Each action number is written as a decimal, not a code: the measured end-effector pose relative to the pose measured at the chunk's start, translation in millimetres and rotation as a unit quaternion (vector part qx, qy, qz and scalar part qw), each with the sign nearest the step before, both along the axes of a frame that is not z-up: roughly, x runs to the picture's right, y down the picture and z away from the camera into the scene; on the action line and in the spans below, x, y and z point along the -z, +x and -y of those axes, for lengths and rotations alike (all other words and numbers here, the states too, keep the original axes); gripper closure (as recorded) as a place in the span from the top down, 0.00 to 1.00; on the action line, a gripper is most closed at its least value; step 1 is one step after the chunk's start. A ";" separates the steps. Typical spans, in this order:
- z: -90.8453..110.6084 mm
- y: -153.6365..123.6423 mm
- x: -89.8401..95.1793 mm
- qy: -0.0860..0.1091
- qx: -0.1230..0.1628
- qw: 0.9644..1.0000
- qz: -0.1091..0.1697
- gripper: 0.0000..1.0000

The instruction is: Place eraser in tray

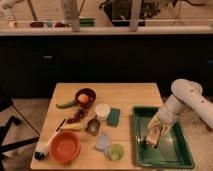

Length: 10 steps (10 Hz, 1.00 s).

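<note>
The large green tray (176,151) lies on the right side of the wooden table (125,95). My gripper (151,138) hangs on the white arm (186,97) and points down over the left-middle of the tray, low above its floor. A tan oblong block, the eraser (155,132), sits between the fingers, tilted, with a dark end toward the tray floor. I cannot tell whether it touches the tray.
A green square pad (113,116) lies just left of the tray. Further left are a white cup (102,110), a metal cup (92,126), a small green cup (116,151), an orange bowl (65,146), a dark bowl (85,96) and a brush (45,147).
</note>
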State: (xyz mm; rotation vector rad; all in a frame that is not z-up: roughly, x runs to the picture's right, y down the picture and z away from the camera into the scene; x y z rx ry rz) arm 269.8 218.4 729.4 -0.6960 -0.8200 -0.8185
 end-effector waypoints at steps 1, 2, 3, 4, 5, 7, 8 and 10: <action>-3.2 2.6 -1.0 -0.005 0.001 1.000 0.001 0.59; -7.4 6.3 -2.2 -0.011 0.001 1.000 0.000 0.69; -11.7 9.4 -4.2 -0.018 0.002 1.000 -0.002 0.78; -12.9 9.9 -5.9 -0.020 0.003 1.000 -0.003 0.80; -15.2 9.7 -8.7 -0.021 0.006 1.000 -0.005 0.80; -19.8 10.8 -12.4 -0.022 0.010 1.000 -0.010 0.80; -21.2 9.8 -14.7 -0.024 0.012 1.000 -0.012 0.80; -21.8 3.4 -19.5 -0.025 0.020 0.999 -0.012 0.80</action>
